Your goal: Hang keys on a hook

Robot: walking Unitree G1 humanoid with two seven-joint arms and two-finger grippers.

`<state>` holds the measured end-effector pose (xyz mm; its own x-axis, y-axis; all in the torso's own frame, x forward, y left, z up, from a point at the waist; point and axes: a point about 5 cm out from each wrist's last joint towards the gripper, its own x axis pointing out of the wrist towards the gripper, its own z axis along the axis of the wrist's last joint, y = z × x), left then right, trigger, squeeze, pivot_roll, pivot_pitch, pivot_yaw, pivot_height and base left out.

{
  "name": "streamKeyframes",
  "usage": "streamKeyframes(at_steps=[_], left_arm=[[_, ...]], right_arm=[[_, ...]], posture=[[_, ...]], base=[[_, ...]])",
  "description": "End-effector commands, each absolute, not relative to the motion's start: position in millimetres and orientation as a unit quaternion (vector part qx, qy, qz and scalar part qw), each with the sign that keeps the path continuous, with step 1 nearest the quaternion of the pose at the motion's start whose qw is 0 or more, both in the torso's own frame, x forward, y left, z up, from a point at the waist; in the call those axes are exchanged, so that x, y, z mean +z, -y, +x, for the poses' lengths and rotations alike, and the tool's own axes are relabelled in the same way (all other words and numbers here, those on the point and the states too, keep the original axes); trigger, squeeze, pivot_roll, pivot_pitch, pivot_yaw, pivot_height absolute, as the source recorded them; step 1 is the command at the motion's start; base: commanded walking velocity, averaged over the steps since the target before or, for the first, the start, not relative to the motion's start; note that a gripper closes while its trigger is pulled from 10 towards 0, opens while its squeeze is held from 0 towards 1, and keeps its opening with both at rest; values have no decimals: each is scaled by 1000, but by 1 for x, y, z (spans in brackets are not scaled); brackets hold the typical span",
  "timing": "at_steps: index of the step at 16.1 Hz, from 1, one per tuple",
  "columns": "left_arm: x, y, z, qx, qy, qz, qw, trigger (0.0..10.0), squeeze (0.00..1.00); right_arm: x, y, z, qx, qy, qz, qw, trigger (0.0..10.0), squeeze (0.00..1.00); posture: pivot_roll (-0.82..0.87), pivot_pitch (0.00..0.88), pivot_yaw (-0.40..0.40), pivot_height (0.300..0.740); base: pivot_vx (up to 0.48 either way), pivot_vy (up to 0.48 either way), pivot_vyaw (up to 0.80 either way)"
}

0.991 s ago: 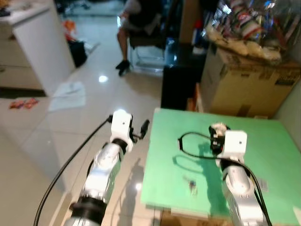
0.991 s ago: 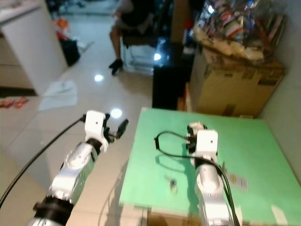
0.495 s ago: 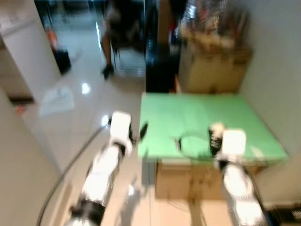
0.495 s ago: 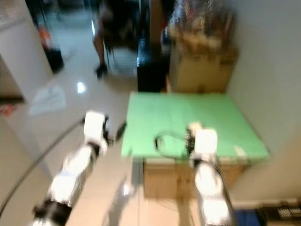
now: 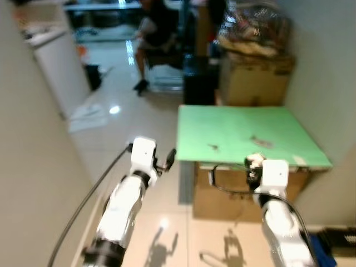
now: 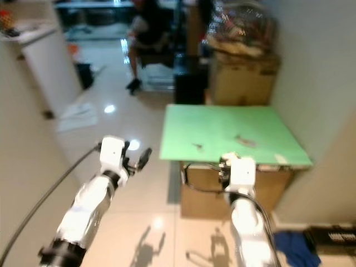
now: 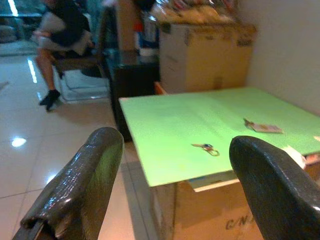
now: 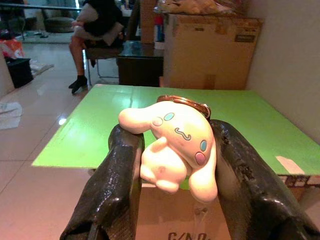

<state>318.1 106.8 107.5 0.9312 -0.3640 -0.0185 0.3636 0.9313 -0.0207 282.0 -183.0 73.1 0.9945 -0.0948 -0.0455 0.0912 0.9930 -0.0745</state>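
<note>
Head views: compared with a second ago the whole frame has shifted. The green table (image 5: 245,136) used to sit right under the arms and now lies ahead, with its near edge and the cardboard box (image 5: 239,189) under it exposed. That's camera/body motion, not the table moving; I read it as the robot backing off with the pick done. Right gripper (image 5: 253,167) hangs over floor just short of the table's near edge. Left gripper (image 5: 169,157) is beside the table's near-left corner. A small pair of scissors (image 5: 213,147) and a flat tag (image 5: 260,141) remain on the table.

Right wrist view: fingers (image 8: 117,185) clamped on the keys (image 8: 172,145), a cream cartoon-dog charm with a metal ring on top. Grip looks secure.

Left wrist view: fingers (image 7: 85,175) spread wide, empty.

Room: open tile floor (image 5: 128,133) left of the table, and a wall (image 5: 33,167) close on the robot's far left. A seated person (image 5: 156,33) is well behind the table, with stacked boxes (image 5: 253,72) at its far side. No hook in sight, so likely next is turning to find one.
</note>
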Motion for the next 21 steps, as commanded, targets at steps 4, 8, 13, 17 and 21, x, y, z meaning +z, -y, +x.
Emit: streamKeyframes(at_steps=[4, 8, 13, 17, 21], left_arm=[[104, -115, 316, -164, -16, -4, 986, 10000, 0], [94, -141, 319, -55, -50, 15, 997, 10000, 0], [75, -191, 281, 32, -58, 29, 997, 10000, 0], [77, -194, 241, -5, -43, 45, 998, 10000, 0], [75, -181, 241, -12, -55, 29, 998, 10000, 0]], right_arm=[[74, 180, 287, -33, -29, -28, 999, 0, 0], [74, 182, 289, -24, -31, -25, 999, 0, 0], [65, 198, 268, -35, -29, -10, 999, 0, 0], [47, 199, 222, -7, -71, 18, 997, 0, 0], [49, 190, 228, 41, -69, 24, 996, 0, 0]], posture=[[-121, 0, 14, 740], [-115, 0, 6, 740], [-92, 0, 3, 740], [-58, 0, -20, 740], [-57, 0, -20, 740]], base=[[0, -480, 689], [0, -120, 650], [0, 0, 622], [0, 0, 619], [0, 0, 620]])
